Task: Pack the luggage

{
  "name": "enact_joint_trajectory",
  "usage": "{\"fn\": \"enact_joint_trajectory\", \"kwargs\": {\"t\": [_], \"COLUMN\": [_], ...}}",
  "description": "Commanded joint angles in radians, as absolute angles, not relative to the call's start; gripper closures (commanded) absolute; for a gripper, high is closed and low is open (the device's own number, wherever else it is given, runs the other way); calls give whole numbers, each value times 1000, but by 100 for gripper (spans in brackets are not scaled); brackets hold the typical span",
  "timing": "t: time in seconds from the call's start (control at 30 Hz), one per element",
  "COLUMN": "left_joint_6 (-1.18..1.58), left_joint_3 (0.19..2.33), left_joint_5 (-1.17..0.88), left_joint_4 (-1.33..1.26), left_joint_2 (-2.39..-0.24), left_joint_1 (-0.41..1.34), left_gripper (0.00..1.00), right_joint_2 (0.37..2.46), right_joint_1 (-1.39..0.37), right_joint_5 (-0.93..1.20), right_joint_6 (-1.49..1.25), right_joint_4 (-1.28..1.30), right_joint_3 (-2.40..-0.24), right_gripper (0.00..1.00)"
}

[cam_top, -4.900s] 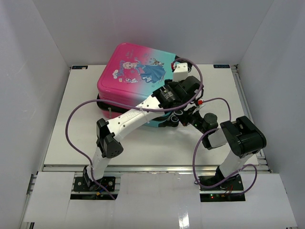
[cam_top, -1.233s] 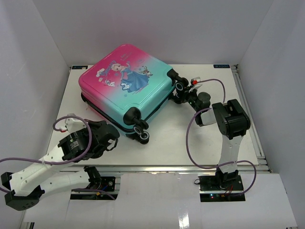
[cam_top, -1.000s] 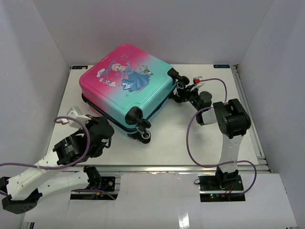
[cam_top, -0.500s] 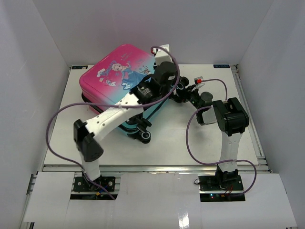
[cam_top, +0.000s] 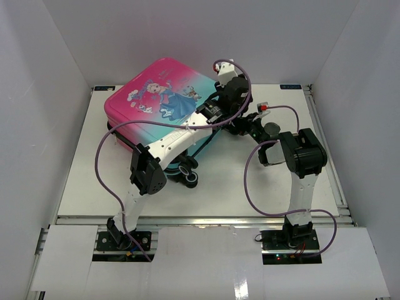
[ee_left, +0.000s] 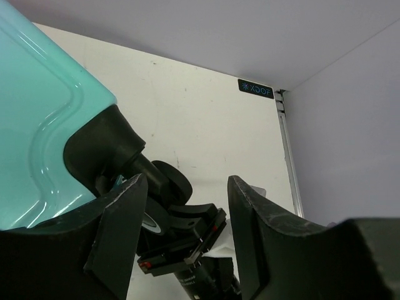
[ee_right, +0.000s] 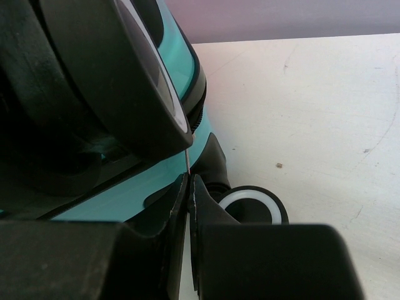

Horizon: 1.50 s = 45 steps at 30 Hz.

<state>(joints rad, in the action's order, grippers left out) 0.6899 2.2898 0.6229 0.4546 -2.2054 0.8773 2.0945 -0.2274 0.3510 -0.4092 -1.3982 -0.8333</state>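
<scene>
The luggage [cam_top: 165, 103] lies flat on the table with its princess print up and its black wheels [cam_top: 186, 176] at the near and right corners. My left gripper [cam_top: 231, 103] reaches over the teal end and hovers open above the right-hand wheel [ee_left: 169, 184], holding nothing; the teal shell [ee_left: 37, 125] fills the left of the left wrist view. My right gripper [cam_top: 242, 123] is at that same corner, low on the table. Its jaws [ee_right: 189, 187] are shut on a thin metal tab, seen edge-on, at the teal shell's [ee_right: 112, 190] seam, beside a wheel [ee_right: 253, 203].
White walls enclose the table [cam_top: 269, 187] on three sides. The right arm's body [cam_top: 306, 156] stands to the right of the luggage, with purple cables looping over the table. My right gripper also shows below my left fingers in the left wrist view [ee_left: 181, 256].
My left arm has swung from the near left of the table up over the luggage to its right wheel corner. The luggage and the right gripper have stayed in place over the last second.
</scene>
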Motion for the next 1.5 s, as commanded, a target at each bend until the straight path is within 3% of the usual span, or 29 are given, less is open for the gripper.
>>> {"fn": "enact_joint_trajectory", "kwargs": {"t": [0.0,0.23,0.77,1.3,1.33,1.4,1.43,1.47], "left_joint_6": [751,838,1046,1152,1164,1166,1150,1145], "left_joint_3": [2316,2292,2283,2276,2266,2234,2219,2213], "left_joint_5": [596,640,565,686,692,696,696,695], "left_joint_4": [405,446,555,550,541,491,462,448], "left_joint_2": [-2230,-2278,-2331,-2363,-2362,-2353,-2350,-2350], "left_joint_1": [858,853,854,838,834,831,829,828], "left_gripper": [34,29,28,26,29,47,48,59], "right_joint_2": [2124,2133,2131,2110,2108,2105,2105,2104], "right_joint_1": [-198,-198,-199,-205,-206,-212,-212,-214], "right_joint_5": [333,339,341,346,347,348,348,349], "right_joint_6": [-397,-402,-407,-396,-393,-393,-393,-389], "right_joint_4": [-1861,-1868,-1885,-1887,-1887,-1887,-1887,-1887], "right_joint_3": [-785,-790,-776,-754,-752,-750,-749,-746], "right_gripper": [92,92,92,92,92,92,92,92]}}
